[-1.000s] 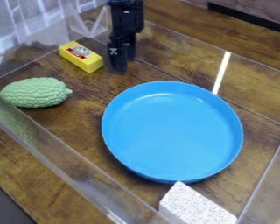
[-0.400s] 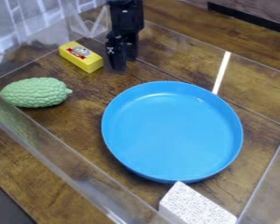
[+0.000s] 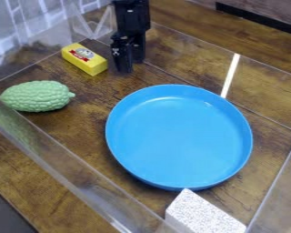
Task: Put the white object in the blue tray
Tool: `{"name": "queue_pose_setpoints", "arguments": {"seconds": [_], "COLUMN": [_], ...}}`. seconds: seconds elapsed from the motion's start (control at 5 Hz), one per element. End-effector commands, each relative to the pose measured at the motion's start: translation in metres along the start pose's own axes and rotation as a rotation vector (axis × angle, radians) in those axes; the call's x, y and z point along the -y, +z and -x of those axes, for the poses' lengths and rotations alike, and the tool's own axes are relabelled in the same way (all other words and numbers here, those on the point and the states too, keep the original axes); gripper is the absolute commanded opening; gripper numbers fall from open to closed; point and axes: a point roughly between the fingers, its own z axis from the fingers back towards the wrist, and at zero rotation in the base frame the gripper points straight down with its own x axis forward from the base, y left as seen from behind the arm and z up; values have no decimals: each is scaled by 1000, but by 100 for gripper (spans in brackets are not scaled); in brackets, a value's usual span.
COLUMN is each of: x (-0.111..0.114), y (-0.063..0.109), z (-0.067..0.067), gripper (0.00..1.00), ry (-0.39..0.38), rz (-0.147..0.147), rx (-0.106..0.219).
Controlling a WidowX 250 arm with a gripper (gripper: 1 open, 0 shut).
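So the black pincer (image 3: 120,62) was parked at the far side of the wooden worktop (image 3: 267,100), pointing pretty much straight down with its tips right at the surface. Its two fingers stood close together and there was nothing between them — it wasn't gripping anything at all. Just to its left sat a small yellow rectangular box (image 3: 84,58) with a red patch on its top face, close beside the pincer; I couldn't tell whether they actually touched.

The small white rectangular sponge-like block with the grey-speckled top (image 3: 203,214) was way down at the near edge, partly cut off by the bottom of the view. It sat just outside the near rim of the big round bright blue plastic dish (image 3: 124,146), maybe touching it, maybe not — hard to say from this angle. It was well apart from the pincer, with the whole dish lying between them.

The blue dish took up the middle of the scene, flat on the worktop, shallow raised rim all around, nothing inside it.

Over on the left there was a bumpy green oval thing that looked like a bitter gourd (image 3: 37,96), lying on its side, apart from both the dish and the yellow box.

A clear plastic wall (image 3: 63,168) ran along the near left, and a bright white streak of glare (image 3: 231,73) crossed the worktop at the far right of the dish.
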Motion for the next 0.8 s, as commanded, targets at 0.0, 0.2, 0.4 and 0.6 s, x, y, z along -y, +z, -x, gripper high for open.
{"name": "queue_pose_setpoints", "arguments": {"seconds": [0.0, 0.2, 0.4, 0.6], "x": [-16, -19, -20, -23], "y": [7, 6, 5, 12], "z": [-15, -21, -26, -28], "gripper": [100, 100, 100, 100], "ry": [14, 34, 54, 75], "rz": [-91, -98, -104, -110], "rx": [17, 21, 27, 32]}}
